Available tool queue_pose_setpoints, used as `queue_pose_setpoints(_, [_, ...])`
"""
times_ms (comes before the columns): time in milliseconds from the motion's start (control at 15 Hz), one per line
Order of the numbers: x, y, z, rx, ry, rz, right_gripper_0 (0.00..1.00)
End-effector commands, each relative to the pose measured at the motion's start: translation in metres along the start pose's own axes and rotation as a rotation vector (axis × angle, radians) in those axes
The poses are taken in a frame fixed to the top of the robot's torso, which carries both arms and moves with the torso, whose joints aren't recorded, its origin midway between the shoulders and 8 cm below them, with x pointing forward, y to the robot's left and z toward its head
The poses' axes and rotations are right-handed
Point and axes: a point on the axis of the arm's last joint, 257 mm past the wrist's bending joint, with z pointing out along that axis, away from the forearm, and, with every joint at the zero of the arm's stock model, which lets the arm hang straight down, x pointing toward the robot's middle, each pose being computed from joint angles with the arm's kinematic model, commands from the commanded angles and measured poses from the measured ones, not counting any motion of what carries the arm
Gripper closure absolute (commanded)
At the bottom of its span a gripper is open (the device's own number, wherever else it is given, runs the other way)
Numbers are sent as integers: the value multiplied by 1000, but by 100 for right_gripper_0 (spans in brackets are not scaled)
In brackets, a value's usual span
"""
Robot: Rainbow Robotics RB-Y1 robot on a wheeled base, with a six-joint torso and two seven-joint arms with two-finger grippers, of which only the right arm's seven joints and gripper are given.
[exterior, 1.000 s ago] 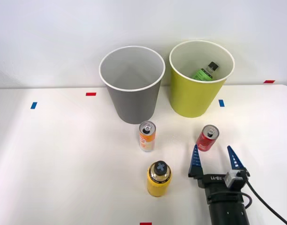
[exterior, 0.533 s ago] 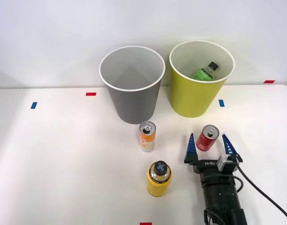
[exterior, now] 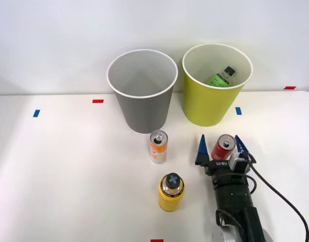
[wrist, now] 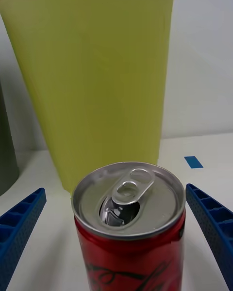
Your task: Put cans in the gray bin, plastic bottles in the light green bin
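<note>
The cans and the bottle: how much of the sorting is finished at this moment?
Done: the plastic bottle lies in the light green bin. In hand: the right gripper is open around the red can, not shut on it. Left: both that can and the orange and white can must go into the gray bin.

A small yellow bottle [exterior: 171, 191] with a dark cap stands upright on the white tabletop [exterior: 68, 176]. Little bits of tape are stuck on the tabletop: a blue piece [exterior: 36, 113] far on my left, a red piece [exterior: 98, 101] near the wall, another blue piece [exterior: 238, 111], and red pieces [exterior: 290, 87] at the edges.
</note>
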Motion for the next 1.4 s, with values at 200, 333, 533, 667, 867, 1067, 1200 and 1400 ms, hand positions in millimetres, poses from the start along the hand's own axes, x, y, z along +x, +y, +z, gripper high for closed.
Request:
queue_pose_setpoints(200, [0,0,1,-4,1,-25,1])
queue_pose_setpoints(333, [1,0,1,-5,4,-31,94])
queue_pose_setpoints(533, [0,4,1,0,2,-19,100])
queue_pose_setpoints(667, [0,5,1,1,2,-21,100])
queue_pose_setpoints(867, [-1,6,0,-4,-5,-31,100])
queue_pose_setpoints(1067, [-11,4,-4,-25,-37,-51,100])
queue_pose_setpoints(1200, [-19,4,-9,-50,-48,-65,100])
queue_pose_setpoints(1400, [-31,5,-17,-95,-24,-69,100])
